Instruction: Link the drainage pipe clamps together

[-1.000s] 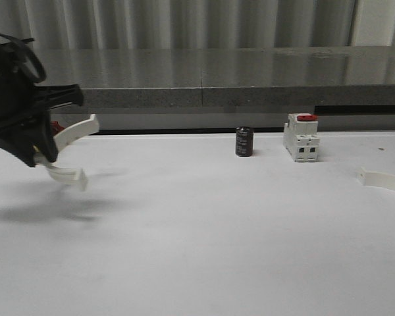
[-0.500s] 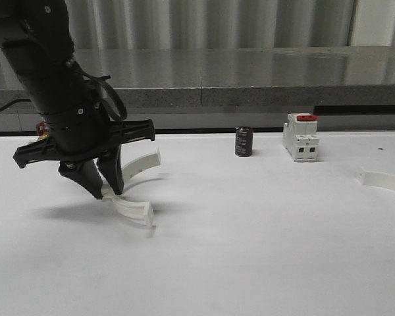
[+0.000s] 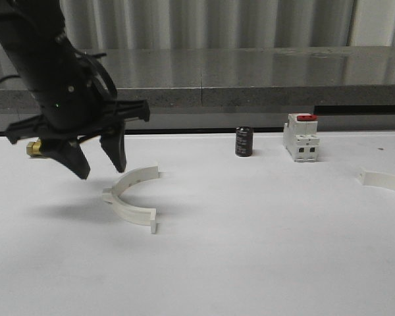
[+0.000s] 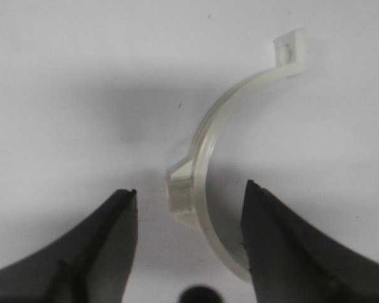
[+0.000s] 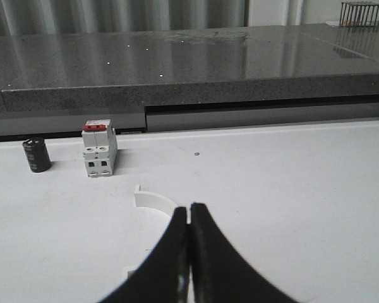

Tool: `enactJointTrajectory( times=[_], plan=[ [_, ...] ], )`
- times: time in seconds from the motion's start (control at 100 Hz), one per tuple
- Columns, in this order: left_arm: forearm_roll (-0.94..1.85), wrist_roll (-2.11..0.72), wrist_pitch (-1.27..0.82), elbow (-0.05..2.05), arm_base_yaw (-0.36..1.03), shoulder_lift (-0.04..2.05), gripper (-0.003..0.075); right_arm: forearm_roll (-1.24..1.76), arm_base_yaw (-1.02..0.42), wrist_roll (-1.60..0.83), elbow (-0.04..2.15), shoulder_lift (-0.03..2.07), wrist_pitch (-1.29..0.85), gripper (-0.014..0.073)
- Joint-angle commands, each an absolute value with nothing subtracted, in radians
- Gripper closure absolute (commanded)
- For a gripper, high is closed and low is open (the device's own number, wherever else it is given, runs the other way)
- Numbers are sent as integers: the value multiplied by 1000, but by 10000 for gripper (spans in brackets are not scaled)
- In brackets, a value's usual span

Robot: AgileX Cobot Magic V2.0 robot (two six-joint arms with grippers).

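Note:
One white half-ring drainage pipe clamp lies flat on the white table, left of centre, its open side facing right. My left gripper hangs open just above and behind it, holding nothing; in the left wrist view the clamp curves up between the two spread black fingers. A second clamp lies at the far right edge of the table. In the right wrist view that clamp shows partly behind my right gripper, whose fingers are pressed together on nothing.
A black cylinder and a white boxy switch with a red top stand at the back of the table. Behind them runs a grey stone ledge. The table's middle is bare white surface.
My left arm carried the clamp from the far left toward the centre, set it flat on the table and opened. The gripper has since moved clear of it.

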State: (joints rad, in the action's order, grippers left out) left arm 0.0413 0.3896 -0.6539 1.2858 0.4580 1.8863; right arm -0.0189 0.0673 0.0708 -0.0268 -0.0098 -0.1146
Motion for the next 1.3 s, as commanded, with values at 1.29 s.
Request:
enactJointTrajectory(
  times=[1.29],
  plan=[
    [-50, 96, -552, 538, 137, 413, 741, -18, 63, 65, 59, -18, -78, 659]
  ],
)
